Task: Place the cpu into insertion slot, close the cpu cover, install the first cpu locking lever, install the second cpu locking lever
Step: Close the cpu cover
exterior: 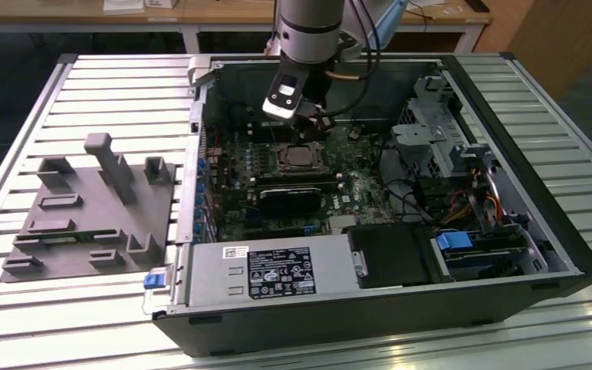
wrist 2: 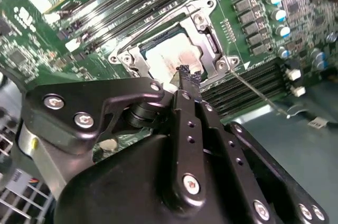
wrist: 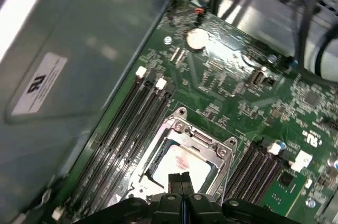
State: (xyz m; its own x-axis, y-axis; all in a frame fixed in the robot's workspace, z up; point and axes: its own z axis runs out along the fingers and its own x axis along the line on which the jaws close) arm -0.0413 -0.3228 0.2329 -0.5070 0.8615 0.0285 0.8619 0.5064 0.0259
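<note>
The cpu (wrist: 184,161) lies flat in the insertion slot (wrist: 157,153), its dull silver top smeared pale. The cpu cover (wrist: 182,131), a silvery frame with a square window, lies down around the chip. In the second wrist view the cpu (wrist 2: 169,55) shows through the cover (wrist 2: 203,20), and a thin wire lever (wrist 2: 259,94) sticks out from one corner of the socket. My gripper (exterior: 310,123) hangs just above the socket (exterior: 301,158) in the exterior view. Its two fingers (wrist: 181,179) are pressed together with nothing between them, tips over the chip's edge (wrist 2: 187,72).
Long black memory slots (wrist: 129,129) run along both sides of the socket. The open computer case (exterior: 543,254) walls in the board, with drive cages and cables on the exterior view's right. A grey fixture plate (exterior: 90,208) lies on the slatted table on the exterior view's left.
</note>
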